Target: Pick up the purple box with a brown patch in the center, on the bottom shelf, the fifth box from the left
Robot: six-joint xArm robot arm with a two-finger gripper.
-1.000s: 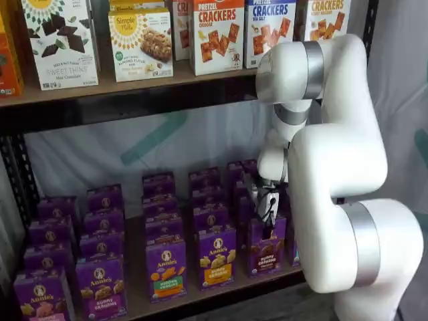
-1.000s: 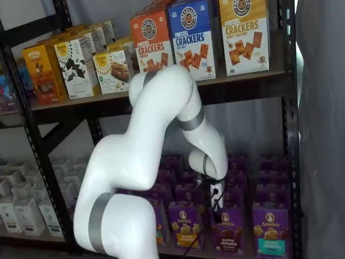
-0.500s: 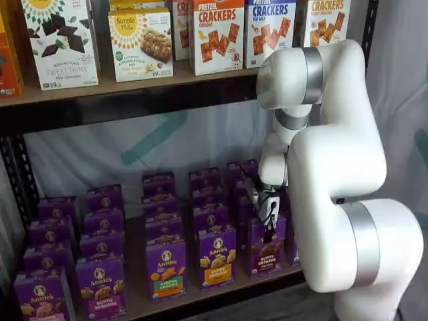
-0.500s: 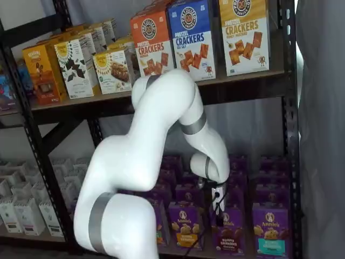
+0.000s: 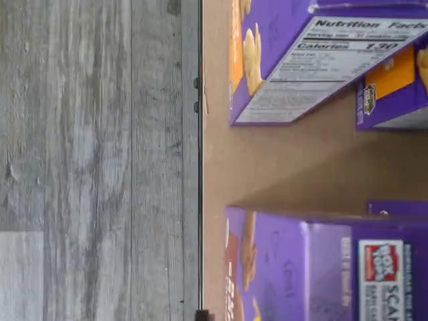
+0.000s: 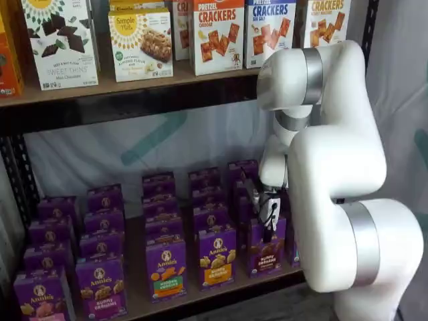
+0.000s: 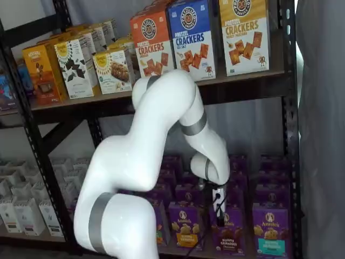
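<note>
The purple box (image 6: 265, 251) with brown crackers on its front stands at the front of its row on the bottom shelf (image 6: 189, 292), and also shows as the purple box (image 7: 227, 236). My gripper (image 6: 268, 224) hangs straight down in front of this box's front face, black fingers at its upper edge; the gripper (image 7: 219, 215) looks the same from the other side. No gap between the fingers shows, and I cannot tell whether they are closed on the box. The wrist view looks down on the purple box (image 5: 301, 267) close up, on the brown board (image 5: 267, 167).
Other purple cartons fill the rows around it, a yellow-label one (image 6: 217, 258) to its left and a teal-label one (image 7: 269, 236) to its right. Large cracker boxes (image 6: 217, 35) stand on the higher shelf. The white arm (image 6: 334, 167) stands before the right side. Grey floor (image 5: 93, 160) lies below the shelf edge.
The gripper has come down a little, in front of the purple box's front face. The boxes have not moved.
</note>
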